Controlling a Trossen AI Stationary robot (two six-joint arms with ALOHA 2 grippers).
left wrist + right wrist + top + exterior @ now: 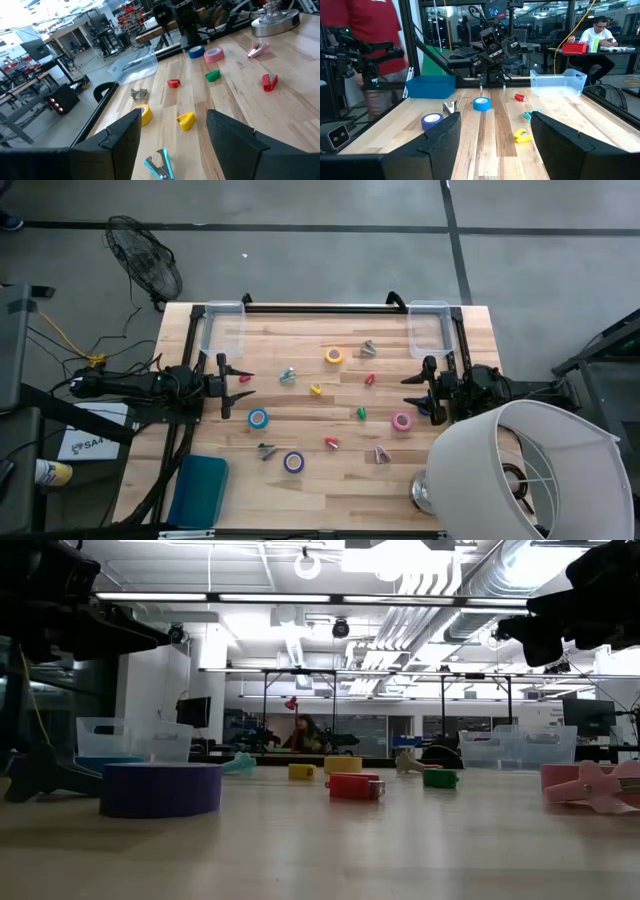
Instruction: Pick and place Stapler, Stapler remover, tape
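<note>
Five tape rolls lie flat on the wooden table: yellow, light blue, dark blue, purple and pink. Small staplers are scattered between them: yellow, green, and red ones. Staple removers lie on the wood too: teal, grey, dark and pink. My left gripper hangs open over the table's left side, above a red stapler. My right gripper hangs open over the right side. Neither touches anything.
Two clear bins stand at the far corners. A blue tray sits at the near left edge. A white lampshade on a metal base crowds the near right corner. People are in the room beyond the table's left side.
</note>
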